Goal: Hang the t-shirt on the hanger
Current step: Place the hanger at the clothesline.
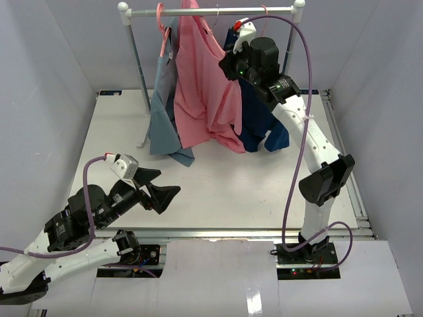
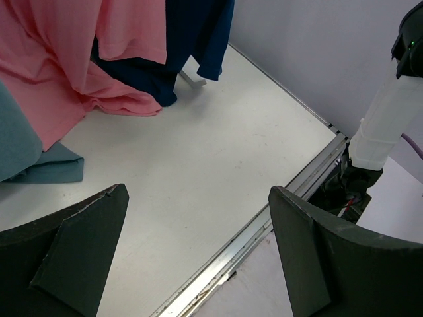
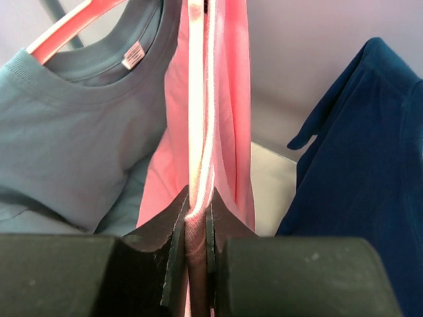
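Note:
The salmon-pink t-shirt hangs from the rail between two other shirts, its hem bunched on the table; it also shows in the left wrist view. My right gripper is up beside the rail, shut on a fold of the t-shirt; the cloth is pinched between the pads at the gripper. A pale pink strip runs up from the jaws; I cannot tell whether it is the hanger or a hem. My left gripper is open and empty, well above the table's front left.
A grey-blue shirt on a pink hanger hangs left of the t-shirt. A navy shirt hangs right of it. The rack's left post stands at the back left. The table's front rail lies below my left gripper.

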